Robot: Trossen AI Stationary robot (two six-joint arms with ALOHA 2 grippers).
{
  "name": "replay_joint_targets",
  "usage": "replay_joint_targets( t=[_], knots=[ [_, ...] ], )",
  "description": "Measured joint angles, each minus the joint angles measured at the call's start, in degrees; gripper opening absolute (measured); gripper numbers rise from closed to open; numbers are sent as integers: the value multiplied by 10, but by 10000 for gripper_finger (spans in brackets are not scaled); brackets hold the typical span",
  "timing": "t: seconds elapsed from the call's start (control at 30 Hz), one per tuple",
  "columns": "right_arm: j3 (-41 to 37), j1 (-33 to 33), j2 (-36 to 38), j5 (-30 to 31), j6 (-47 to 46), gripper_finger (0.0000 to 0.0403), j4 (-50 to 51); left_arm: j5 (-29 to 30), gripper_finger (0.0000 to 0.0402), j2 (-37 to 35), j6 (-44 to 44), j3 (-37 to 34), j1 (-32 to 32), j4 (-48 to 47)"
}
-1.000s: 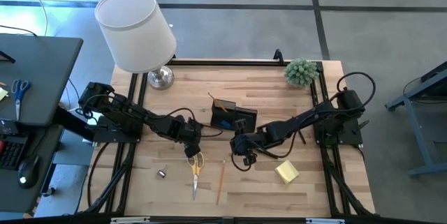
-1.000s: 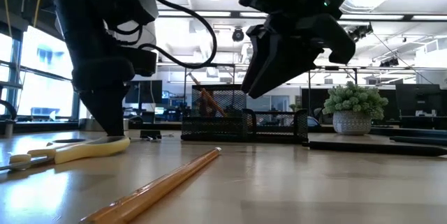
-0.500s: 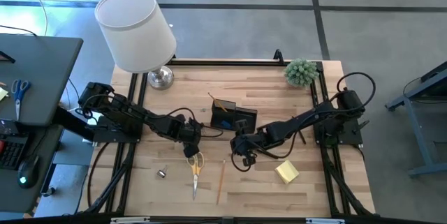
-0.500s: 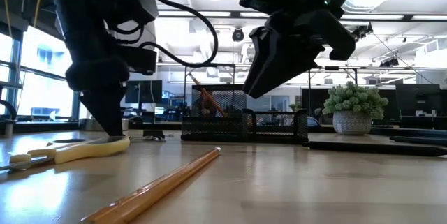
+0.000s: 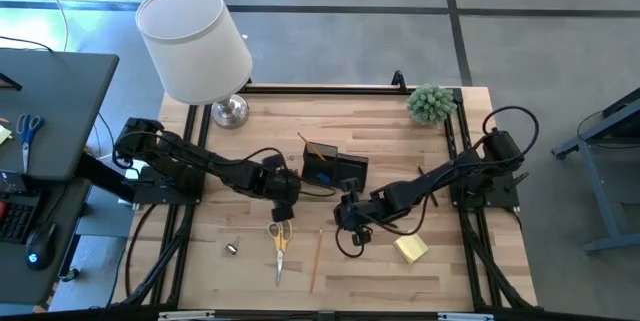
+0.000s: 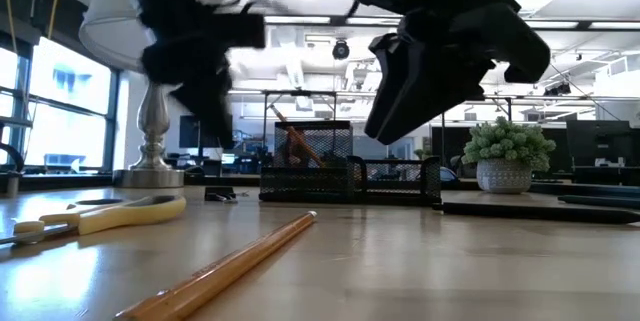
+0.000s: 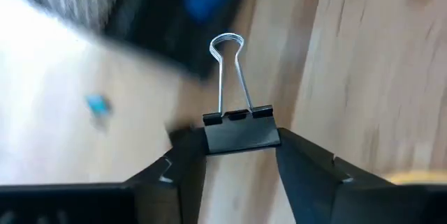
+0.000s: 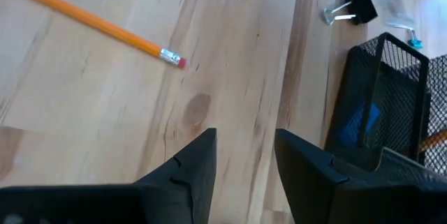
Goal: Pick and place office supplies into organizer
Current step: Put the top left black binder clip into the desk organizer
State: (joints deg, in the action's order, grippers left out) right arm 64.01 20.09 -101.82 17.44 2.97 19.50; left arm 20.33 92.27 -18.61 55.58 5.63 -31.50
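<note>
My left gripper [image 5: 287, 189] is shut on a black binder clip [image 7: 239, 130], above the table just left of the black mesh organizer [image 5: 333, 169]. My right gripper [image 5: 350, 229] hangs open and empty over bare wood in front of the organizer [image 8: 391, 91]. Yellow-handled scissors [image 5: 280, 241] and a pencil [image 5: 316, 259] lie flat near the front. A yellow sticky-note pad [image 5: 410, 247] lies to the right of my right gripper. Another black clip [image 8: 353, 8] lies by the organizer's corner. The organizer holds a pencil [image 6: 295, 146] and a blue piece [image 8: 356, 126]. My left gripper pinches the binder clip's black body [image 7: 241, 135] between its two fingers, one finger on each end. The two wire handles [image 7: 229, 70] point away from the gripper, along the fingers. The clip is lifted clear of the table.
A white-shaded lamp [image 5: 195, 46] stands at the far left corner and a small potted plant [image 5: 432, 103] at the far right. A tiny clip [image 5: 230, 249] lies at the front left. The pencil lies between the scissors and the sticky pad.
My left gripper has risen from beside the scissors' handles and gone toward the far edge and the organizer; the scissors stay flat where they were. My right gripper has shifted a little toward the near edge, still open.
</note>
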Motion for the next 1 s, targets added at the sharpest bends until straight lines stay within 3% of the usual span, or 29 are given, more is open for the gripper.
replay_joint_targets(
  t=[0.13, 0.23, 0.5, 0.8, 1.0],
  knots=[
    [0, 3, 0, 10, -6, 139, 8, 27, 111, 0, 65, 30, -6, 14],
    [0, 3, 0, 11, -11, 139, 9, 35, 110, -1, 94, 37, -17, 49],
    [0, 3, 0, 12, -11, 139, 9, 39, 164, 8, 215, 37, -59, 90],
    [0, 3, 0, 12, -13, 139, 10, 34, 147, 31, 229, 37, -76, 118],
    [1, 3, 0, 12, -16, 139, 12, 37, 175, 40, 224, 37, -75, 123]
  ],
)
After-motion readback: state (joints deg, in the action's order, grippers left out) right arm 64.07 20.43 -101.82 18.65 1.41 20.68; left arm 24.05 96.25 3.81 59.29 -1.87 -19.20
